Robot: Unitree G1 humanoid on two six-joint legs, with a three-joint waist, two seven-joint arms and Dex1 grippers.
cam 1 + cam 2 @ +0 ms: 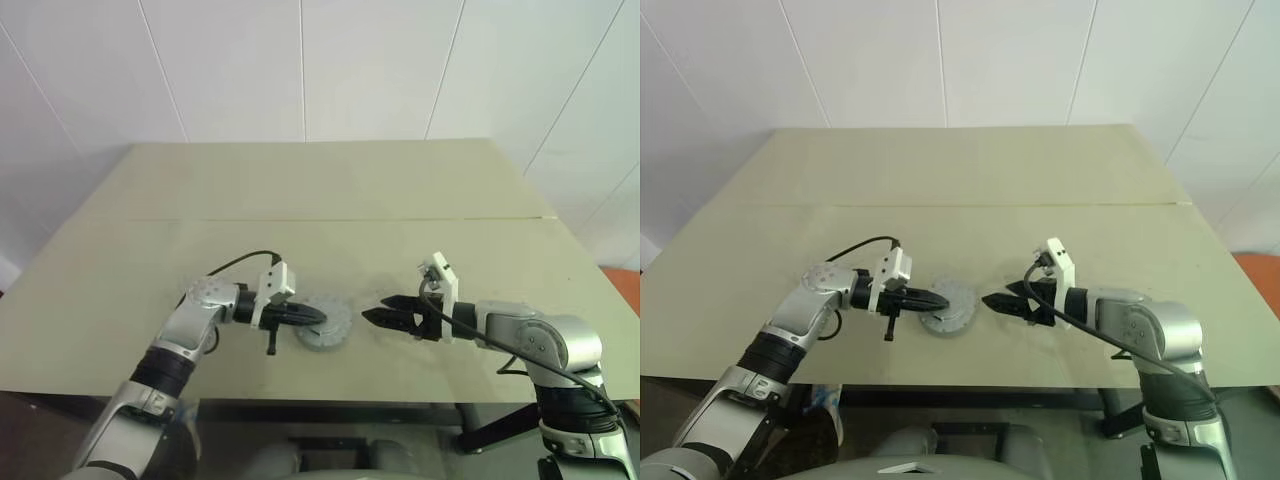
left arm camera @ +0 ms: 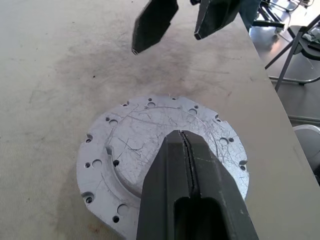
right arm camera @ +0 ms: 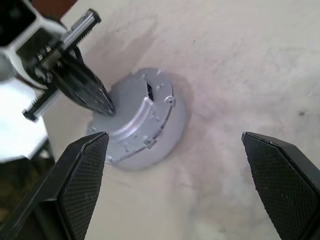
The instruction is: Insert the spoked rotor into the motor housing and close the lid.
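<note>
Lid point(image 2: 150, 145) sat flat near the table's point(image 1: 320, 200) front edge, covering the housing beneath. Left gripper point(image 2: 186, 142), fingers pressed together, rested its tips on the lid's top, gripping nothing. Right gripper point(image 1: 372, 316) hovered just beside the lid, spread wide, empty.

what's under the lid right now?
The lid sits on a grey round body on the table, with the shut left gripper resting on top. Whatever is inside is covered, so the rotor can't be confirmed.
</note>
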